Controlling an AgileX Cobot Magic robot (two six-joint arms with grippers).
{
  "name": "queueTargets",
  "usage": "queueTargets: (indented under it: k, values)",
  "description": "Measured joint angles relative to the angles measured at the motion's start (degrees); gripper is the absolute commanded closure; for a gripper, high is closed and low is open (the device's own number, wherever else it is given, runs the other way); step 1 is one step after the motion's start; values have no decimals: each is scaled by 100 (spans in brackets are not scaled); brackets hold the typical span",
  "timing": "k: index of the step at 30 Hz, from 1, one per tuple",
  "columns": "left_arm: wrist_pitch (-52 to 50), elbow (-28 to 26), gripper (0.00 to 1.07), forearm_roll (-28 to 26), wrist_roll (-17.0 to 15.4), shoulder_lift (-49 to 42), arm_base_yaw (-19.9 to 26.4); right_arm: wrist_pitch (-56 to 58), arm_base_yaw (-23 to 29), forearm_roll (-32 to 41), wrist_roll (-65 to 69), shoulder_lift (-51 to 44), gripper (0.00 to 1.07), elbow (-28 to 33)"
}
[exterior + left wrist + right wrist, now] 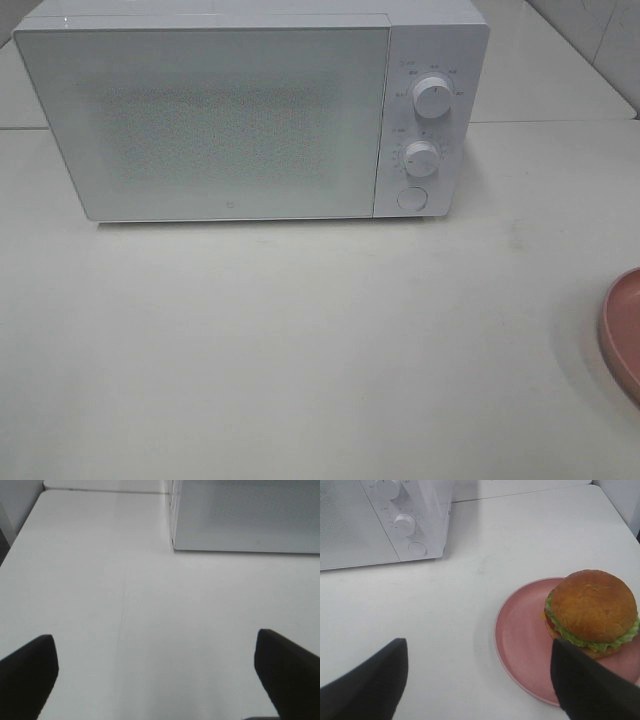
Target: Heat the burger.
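Observation:
The burger [594, 611], with a golden-brown bun, green lettuce and a bit of red tomato, sits on a pink plate [522, 645]. In the exterior high view only the plate's rim [622, 335] shows at the right edge, and the burger is out of view there. My right gripper [477, 685] is open above the table, one finger overlapping the plate's near side, nothing between the fingers. My left gripper [155, 675] is wide open over bare table in front of the microwave's left corner [245, 517]. Neither arm shows in the exterior high view.
A white microwave [215, 115] stands at the back of the white table [300, 350] with its door shut. Two knobs [433, 97] and a round button [411, 198] sit on its right panel. A table edge runs along the left wrist view's side.

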Motion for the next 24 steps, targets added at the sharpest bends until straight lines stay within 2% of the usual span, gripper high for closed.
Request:
queueTargets:
  k: [24]
  values:
    - [0, 0, 6, 0, 6, -69, 0, 0, 0, 0, 0, 0, 32, 0]
